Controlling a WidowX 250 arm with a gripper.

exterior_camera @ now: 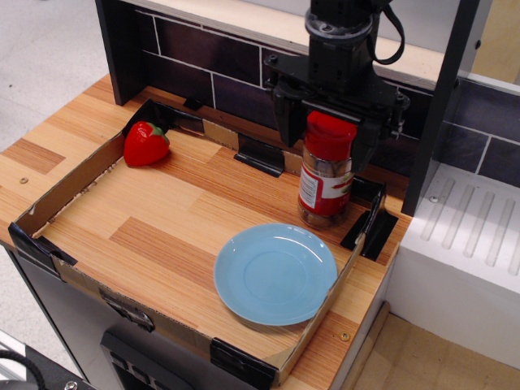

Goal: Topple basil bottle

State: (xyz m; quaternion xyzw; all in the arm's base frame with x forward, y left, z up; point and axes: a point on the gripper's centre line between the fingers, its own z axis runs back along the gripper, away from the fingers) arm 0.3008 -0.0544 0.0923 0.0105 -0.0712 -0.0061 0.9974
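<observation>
The basil bottle (325,180) stands upright at the back right of the cardboard tray, a clear jar with a red cap, a red-and-white label and brownish contents. My black gripper (328,134) hangs over it, open, with one finger (286,122) to the left of the red cap and the other finger (370,136) to the right. The fingers straddle the cap with small gaps on both sides. The arm hides the wall behind the bottle.
A light blue plate (275,273) lies in front of the bottle. A red strawberry (145,143) sits in the tray's back left corner. The low cardboard tray wall (73,180) rings the wooden surface. A black post (437,97) and a white ribbed surface (471,236) stand right.
</observation>
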